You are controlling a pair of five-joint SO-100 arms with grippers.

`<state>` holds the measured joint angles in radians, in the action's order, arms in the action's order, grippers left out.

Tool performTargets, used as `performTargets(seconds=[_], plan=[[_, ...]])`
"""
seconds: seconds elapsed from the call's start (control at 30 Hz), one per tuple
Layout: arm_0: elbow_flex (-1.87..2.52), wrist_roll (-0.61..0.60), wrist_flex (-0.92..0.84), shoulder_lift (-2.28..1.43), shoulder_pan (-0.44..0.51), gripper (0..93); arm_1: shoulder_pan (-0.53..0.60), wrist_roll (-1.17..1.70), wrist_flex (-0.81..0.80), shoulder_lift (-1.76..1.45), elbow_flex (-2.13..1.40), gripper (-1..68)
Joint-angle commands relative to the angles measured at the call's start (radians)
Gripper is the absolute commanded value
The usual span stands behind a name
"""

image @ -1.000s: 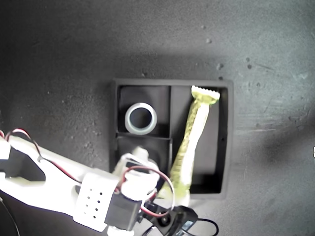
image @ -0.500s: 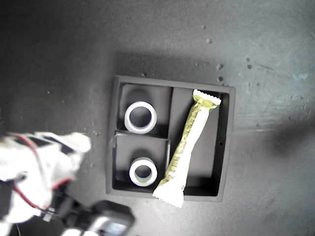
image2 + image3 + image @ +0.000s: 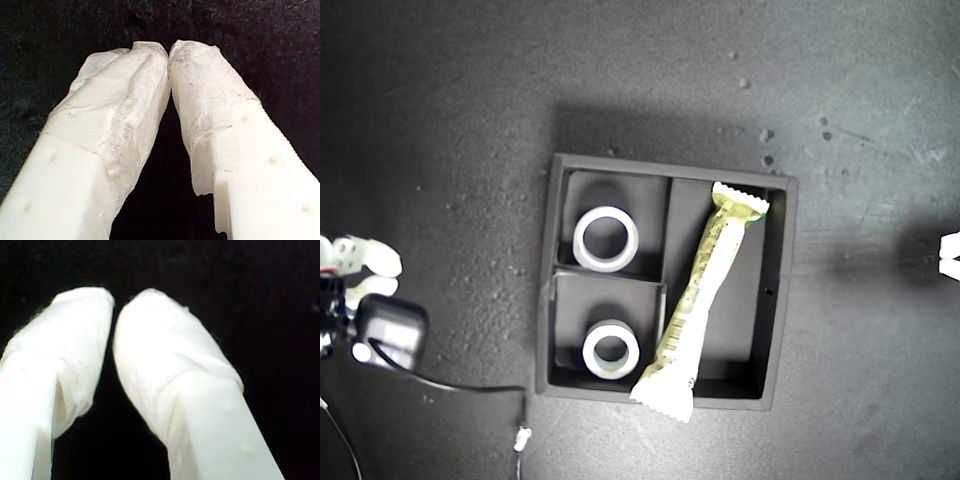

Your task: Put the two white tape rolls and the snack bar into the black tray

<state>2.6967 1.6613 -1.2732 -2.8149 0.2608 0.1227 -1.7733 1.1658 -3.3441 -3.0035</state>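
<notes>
The black tray lies in the middle of the exterior view. One white tape roll rests in its upper small compartment, and a second white tape roll in the lower small one. The snack bar lies slanted in the long compartment, its lower crimped end over the tray's rim. My first gripper is shut with nothing between its fingers, over bare black mat. My second gripper is also shut and holds nothing. Neither wrist view shows the tray.
An arm's white fingertips and black camera sit at the exterior view's left edge, with a cable trailing toward the tray. A white part of another arm shows at that view's right edge. Dark mat surrounds the tray.
The arm that hung over the tray's lower part has pulled away to the exterior view's left edge. The lower tape roll and the snack bar's lower end now show uncovered.
</notes>
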Motion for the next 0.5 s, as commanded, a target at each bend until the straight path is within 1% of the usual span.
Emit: performTargets(seconds=[0.0, 0.07, 0.17, 0.23, 0.3, 0.33, 0.4, 0.47], plan=[[0.084, 0.009, 0.029, -0.064, 0.000, 0.0, -0.011, 0.250, -0.086, -0.005, -0.077, -0.3], [0.135, -0.002, 0.029, -0.118, 0.000, 0.0, -0.021, 0.264, -0.124, 0.002, -0.120, -0.3], [0.221, -0.021, 0.029, -0.218, -0.002, 0.0, -0.074, 0.324, -0.100, -0.005, -0.120, -0.3], [0.290, -0.020, 0.023, -0.311, 0.000, 0.0, -0.120, 0.336, -0.055, -0.005, -0.120, -0.3], [0.364, -0.005, -0.018, -0.445, 0.008, 0.0, -0.153, 0.336, 0.002, -0.005, -0.120, -0.2], [0.407, 0.005, -0.058, -0.535, 0.014, 0.0, -0.163, 0.336, 0.031, -0.005, -0.120, 0.0], [0.442, 0.026, -0.080, -0.554, 0.029, 0.0, -0.164, 0.314, 0.095, -0.005, -0.121, 0.9], [0.442, 0.015, -0.098, -0.569, 0.025, 0.0, -0.156, 0.291, 0.137, -0.005, -0.121, 0.0]])
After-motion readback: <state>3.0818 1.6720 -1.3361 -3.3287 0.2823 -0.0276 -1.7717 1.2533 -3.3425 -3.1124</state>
